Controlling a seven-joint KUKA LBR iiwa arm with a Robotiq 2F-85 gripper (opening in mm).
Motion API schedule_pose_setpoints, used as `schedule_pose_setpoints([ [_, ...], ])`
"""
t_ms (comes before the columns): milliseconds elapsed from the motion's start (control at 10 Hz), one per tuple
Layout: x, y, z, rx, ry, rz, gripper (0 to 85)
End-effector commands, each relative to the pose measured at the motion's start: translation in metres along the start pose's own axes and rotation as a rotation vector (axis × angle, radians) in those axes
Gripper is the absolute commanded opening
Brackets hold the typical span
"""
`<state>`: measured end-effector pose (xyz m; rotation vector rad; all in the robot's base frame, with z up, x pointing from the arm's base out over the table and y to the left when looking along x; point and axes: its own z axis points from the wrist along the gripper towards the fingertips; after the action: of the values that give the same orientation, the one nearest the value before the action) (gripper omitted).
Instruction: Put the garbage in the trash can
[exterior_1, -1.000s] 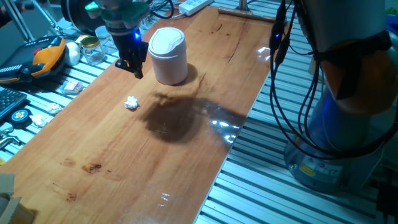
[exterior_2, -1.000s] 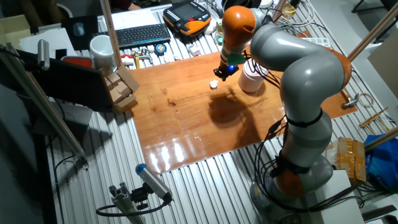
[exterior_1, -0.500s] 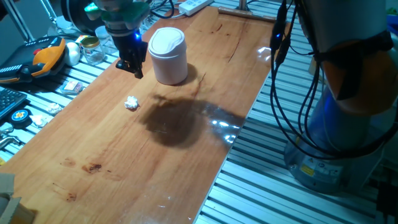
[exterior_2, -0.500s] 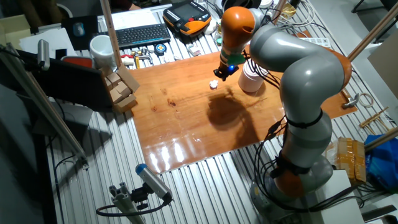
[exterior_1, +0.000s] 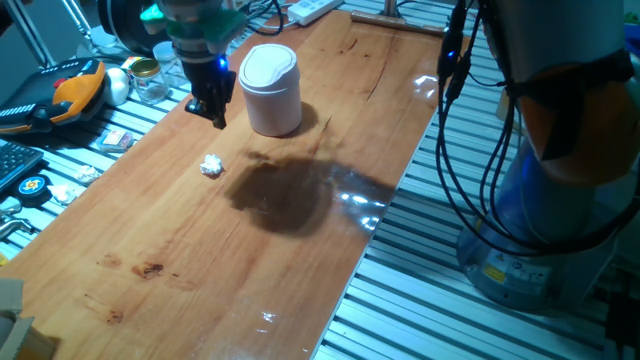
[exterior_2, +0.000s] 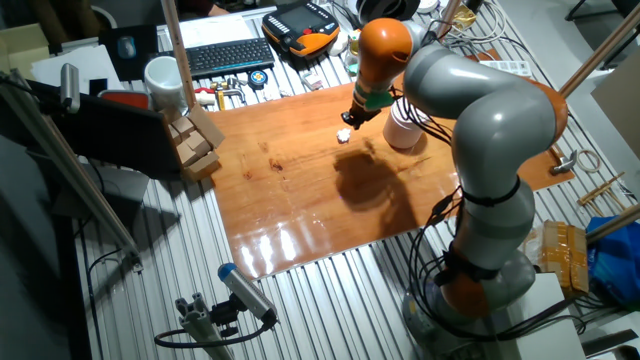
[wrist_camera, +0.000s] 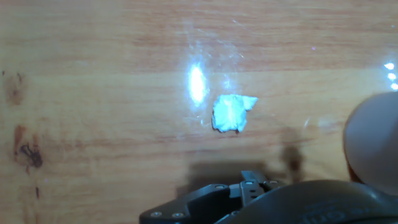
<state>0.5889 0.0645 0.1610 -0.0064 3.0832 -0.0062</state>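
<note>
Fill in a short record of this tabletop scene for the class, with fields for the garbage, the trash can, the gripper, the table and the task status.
garbage: crumpled white wad lying loose on the wood, apart from the bin
trash can: white bin with domed lid, upright, lid shut
gripper: above the table beside the trash can, not touching the wad; whether it is open cannot be told
table: wooden top, glare spots, dark arm shadow
task status: garbage not yet picked up

trash can (wrist_camera: 373, 140) cut off at right edge, fingers (exterior_1: 212, 103) blurred
</note>
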Motion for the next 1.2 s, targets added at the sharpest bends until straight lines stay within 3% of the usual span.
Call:
schedule_pose_setpoints([
  [0,-0.003,0.002,0.004,0.002,-0.003,0.000,0.0],
  [200,-0.010,0.002,0.015,0.001,-0.009,-0.001,0.0],
  [600,-0.024,0.003,0.043,-0.030,-0.034,0.004,0.0],
  [1100,-0.032,0.002,0.063,-0.045,-0.001,-0.020,0.0],
])
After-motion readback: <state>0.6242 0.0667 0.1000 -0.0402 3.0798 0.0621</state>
